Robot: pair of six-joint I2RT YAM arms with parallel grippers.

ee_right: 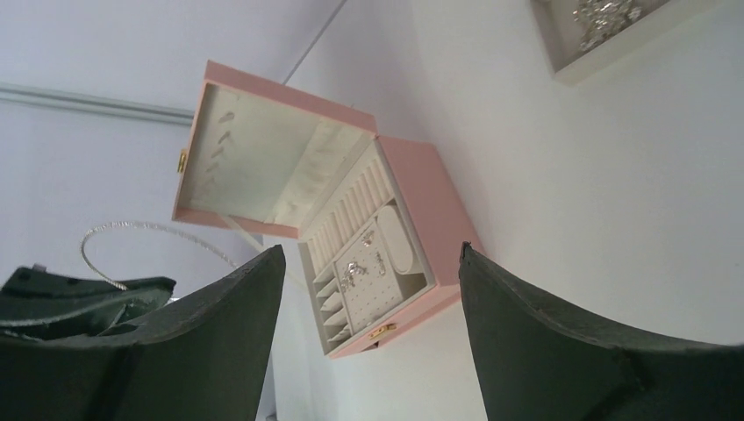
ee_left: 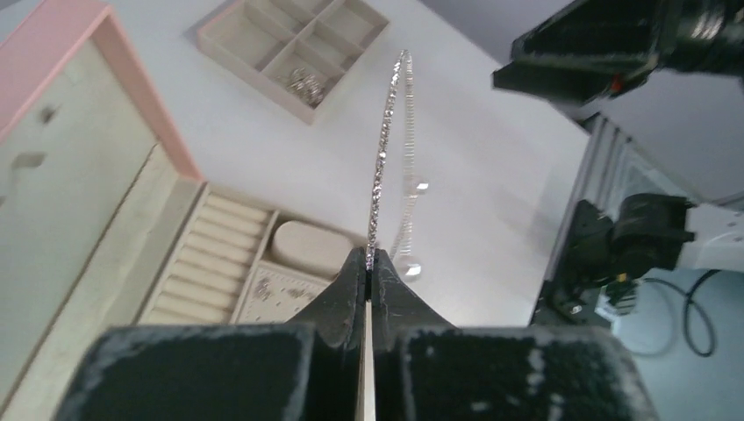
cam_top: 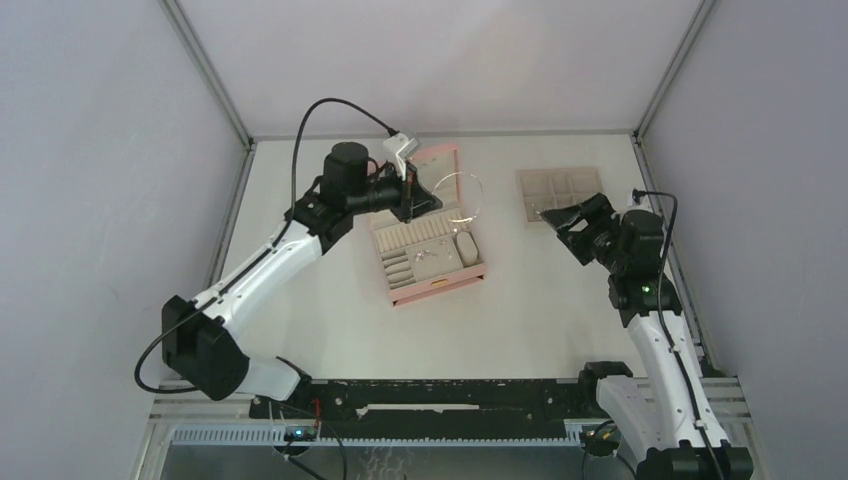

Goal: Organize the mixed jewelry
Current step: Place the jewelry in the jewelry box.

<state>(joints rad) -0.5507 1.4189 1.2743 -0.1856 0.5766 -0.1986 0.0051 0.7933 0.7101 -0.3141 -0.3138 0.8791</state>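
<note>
A: The left hand (ee_left: 368,263) is pressed together on the necklace (ee_left: 383,149), pinching one spot; the loop juts out above the open pink box (cam_top: 440,288). The right hand (ee_right: 370,263) is spread wide and empty, near the tray (ee_left: 254,74).

B: Lower slowly, I'd say. Let the loop settle inside a free compartment before releasing.

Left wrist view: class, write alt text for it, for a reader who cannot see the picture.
The left jaws, shut, pinch a thin silver necklace that loops upward over the white table. At left lies the open pink box with beige lining; at top, a beige tray holds small silver pieces in one compartment.
</note>
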